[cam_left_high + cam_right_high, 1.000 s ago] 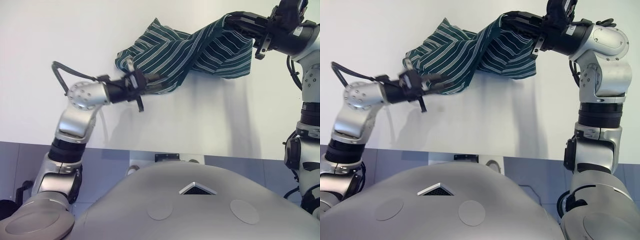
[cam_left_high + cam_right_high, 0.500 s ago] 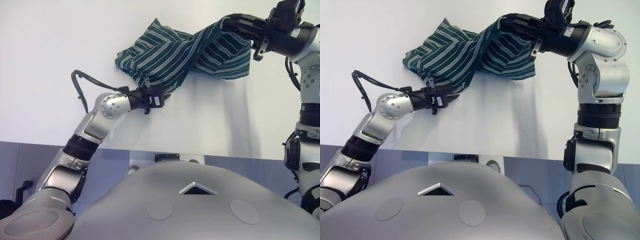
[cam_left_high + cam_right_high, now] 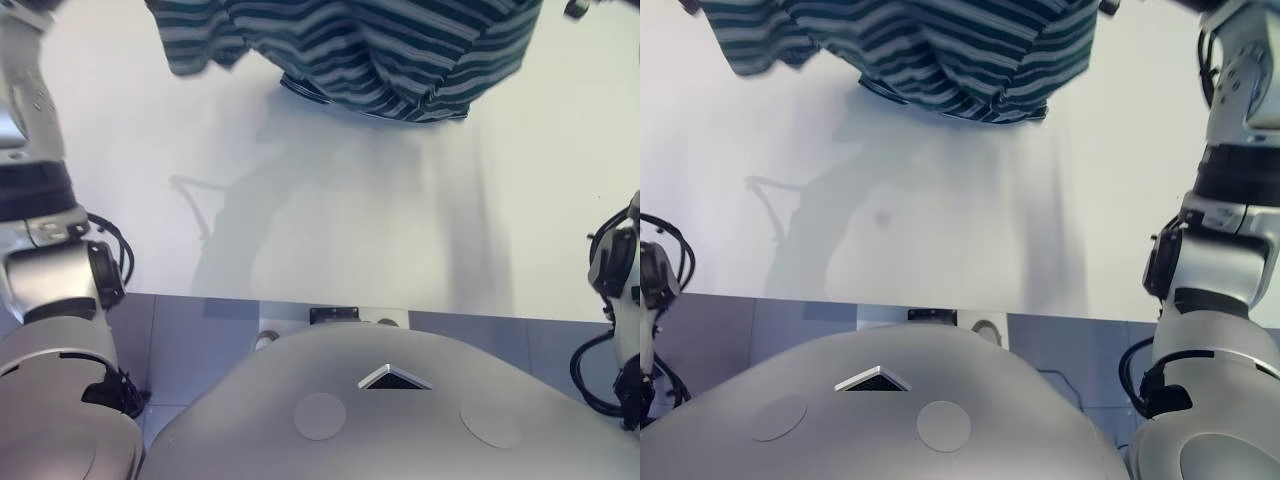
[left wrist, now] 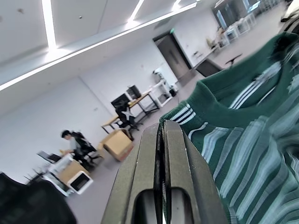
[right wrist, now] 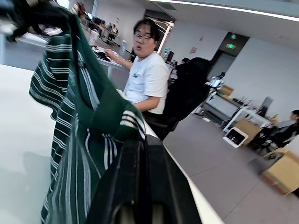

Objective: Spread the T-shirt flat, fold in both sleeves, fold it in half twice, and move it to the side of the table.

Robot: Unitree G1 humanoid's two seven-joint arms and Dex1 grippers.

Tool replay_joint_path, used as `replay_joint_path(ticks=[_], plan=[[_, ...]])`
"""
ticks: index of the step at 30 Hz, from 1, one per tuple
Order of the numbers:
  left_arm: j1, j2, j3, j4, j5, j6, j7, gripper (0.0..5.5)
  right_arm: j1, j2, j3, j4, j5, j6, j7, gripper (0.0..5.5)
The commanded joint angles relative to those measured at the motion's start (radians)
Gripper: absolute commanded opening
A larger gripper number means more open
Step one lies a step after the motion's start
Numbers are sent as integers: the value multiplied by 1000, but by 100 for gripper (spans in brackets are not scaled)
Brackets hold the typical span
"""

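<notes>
The dark green T-shirt [image 3: 380, 50] with white stripes hangs in the air above the far part of the white table [image 3: 330, 220], held up between both arms. Its lower folds sag toward the tabletop and cast a shadow there. In the left wrist view my left gripper [image 4: 163, 128] is shut on an edge of the T-shirt [image 4: 233, 140] near the ribbed collar. My right gripper [image 5: 140, 144] is shut on a striped hem of the T-shirt [image 5: 79, 121]. The shirt's upper part is cut off by the top of the eye views.
The table's near edge [image 3: 330, 300] runs across the eye views, with grey floor below it. Bare tabletop lies under and in front of the hanging shirt.
Both arms have risen, lifting the T-shirt off the table. The left gripper, earlier low at the shirt's near edge, now holds it up high.
</notes>
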Motion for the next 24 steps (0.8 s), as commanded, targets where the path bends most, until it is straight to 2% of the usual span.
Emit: replay_joint_path(ticks=[1, 4, 7, 12, 15, 20, 24], plan=[[-367, 31, -81, 375, 171, -141, -44, 1, -339, 0, 103, 341, -213, -159, -65, 0], [-642, -2, -161, 752, 331, -258, 14, 1, -587, 53, 170, 680, -356, -309, -153, 0], [-815, -48, -242, 1010, 482, -296, 163, 1, -755, 101, 220, 933, -469, -399, -283, 0], [-955, -79, -298, 1162, 637, -262, 444, 1, -895, 138, 288, 1109, -638, -433, -569, 0], [-1024, -75, -292, 1183, 673, -240, 526, 1, -962, 124, 293, 1138, -693, -432, -705, 0], [-1045, -59, -262, 1185, 676, -283, 504, 1, -984, 91, 289, 1151, -732, -460, -739, 0], [-934, -42, -267, 1172, 672, -396, 342, 1, -901, 66, 291, 1149, -738, -523, -591, 0]])
